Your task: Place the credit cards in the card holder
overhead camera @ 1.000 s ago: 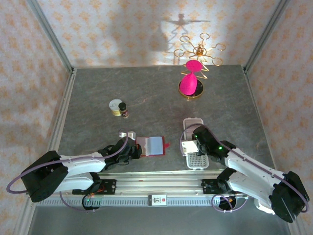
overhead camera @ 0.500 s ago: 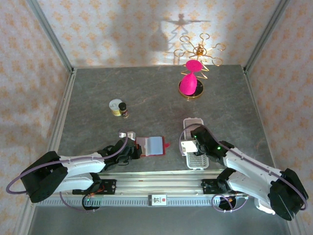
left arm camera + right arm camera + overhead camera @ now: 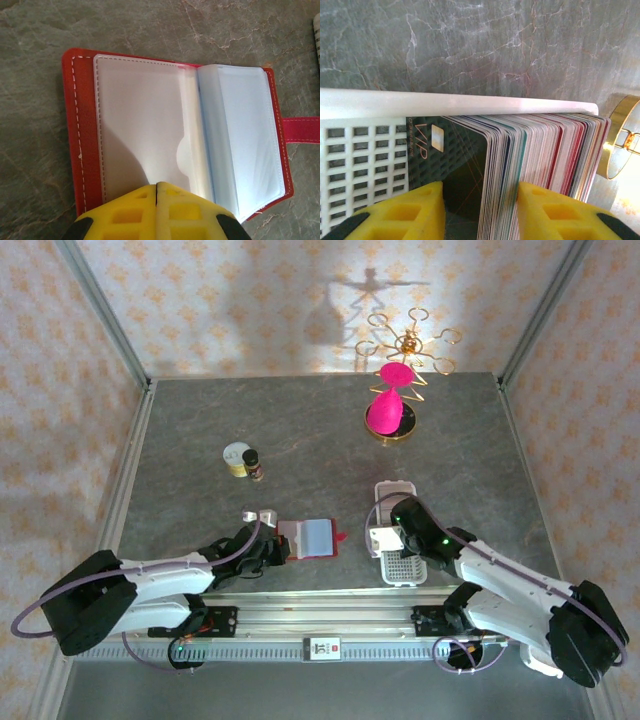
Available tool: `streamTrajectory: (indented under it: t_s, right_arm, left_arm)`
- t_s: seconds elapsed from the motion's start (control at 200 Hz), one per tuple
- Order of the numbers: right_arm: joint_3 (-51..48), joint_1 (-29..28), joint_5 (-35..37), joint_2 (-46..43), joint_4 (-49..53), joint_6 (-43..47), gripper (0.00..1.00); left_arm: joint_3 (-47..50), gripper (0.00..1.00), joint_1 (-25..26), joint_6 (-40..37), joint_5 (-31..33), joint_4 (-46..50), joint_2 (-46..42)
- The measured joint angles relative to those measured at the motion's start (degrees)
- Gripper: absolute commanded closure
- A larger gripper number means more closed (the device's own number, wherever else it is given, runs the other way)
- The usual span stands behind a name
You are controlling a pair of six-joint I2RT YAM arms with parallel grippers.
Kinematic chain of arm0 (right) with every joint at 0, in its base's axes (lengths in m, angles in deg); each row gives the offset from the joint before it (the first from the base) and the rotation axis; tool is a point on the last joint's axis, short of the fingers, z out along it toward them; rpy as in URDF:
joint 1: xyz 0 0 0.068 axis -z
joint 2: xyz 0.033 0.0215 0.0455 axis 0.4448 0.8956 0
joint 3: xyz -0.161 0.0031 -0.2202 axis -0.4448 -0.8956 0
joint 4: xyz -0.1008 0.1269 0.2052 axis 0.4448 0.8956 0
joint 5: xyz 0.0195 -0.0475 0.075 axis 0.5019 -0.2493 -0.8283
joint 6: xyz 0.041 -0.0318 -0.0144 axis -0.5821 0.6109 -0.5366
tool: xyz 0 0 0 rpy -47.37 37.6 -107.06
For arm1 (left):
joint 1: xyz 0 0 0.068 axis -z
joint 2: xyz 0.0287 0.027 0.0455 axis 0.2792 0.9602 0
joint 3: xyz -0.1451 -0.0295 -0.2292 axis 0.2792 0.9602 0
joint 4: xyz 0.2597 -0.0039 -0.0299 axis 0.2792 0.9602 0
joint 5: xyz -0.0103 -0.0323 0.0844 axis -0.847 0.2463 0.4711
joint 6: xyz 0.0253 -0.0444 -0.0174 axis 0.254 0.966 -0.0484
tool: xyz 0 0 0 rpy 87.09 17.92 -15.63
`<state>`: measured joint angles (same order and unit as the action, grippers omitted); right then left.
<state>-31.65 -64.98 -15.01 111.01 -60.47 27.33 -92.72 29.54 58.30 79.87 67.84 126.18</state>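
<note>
The card holder (image 3: pixel 312 537) lies open on the grey table, red cover down and clear pockets up. My left gripper (image 3: pixel 272 548) is shut, its yellow tips (image 3: pixel 156 186) resting on the left pocket page of the card holder (image 3: pixel 140 110). The credit cards (image 3: pixel 540 160) stand packed upright in a white slotted tray (image 3: pixel 365 150). A black VIP card (image 3: pixel 455 160) leans at the front of the stack. My right gripper (image 3: pixel 480 210) reaches down into the tray (image 3: pixel 400 570) and straddles the front group of cards. Its right finger lies against them, and a gap shows beside its left finger.
A gold stand with pink pieces (image 3: pixel 392 410) is at the back right; its gold base (image 3: pixel 620 135) lies just past the tray. A small jar (image 3: pixel 237 457) and a dark bottle (image 3: pixel 254 466) stand at mid left. The metal rail (image 3: pixel 320 610) runs along the near edge.
My right gripper shifted slightly left over the tray, and its jaws widened and then narrowed again around the cards. The left gripper and the card holder have not moved.
</note>
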Motion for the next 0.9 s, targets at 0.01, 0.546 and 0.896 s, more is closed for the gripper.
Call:
streamTrajectory:
  t_s: [0.01,0.546,0.896]
  right_arm:
    - [0.00,0.00,-0.02,-0.02,0.02,0.02,0.68]
    - [0.70,0.00,-0.24,-1.51,2.25,0.04,0.76]
    - [0.70,0.00,-0.26,-1.95,2.51,0.07,0.80]
  left_arm:
    - [0.02,1.00,0.00,0.00,-0.02,0.00,0.00]
    - [0.09,1.00,0.00,0.00,-0.07,0.00,-0.26]
    - [0.09,1.00,0.00,0.02,-0.07,-0.02,-0.26]
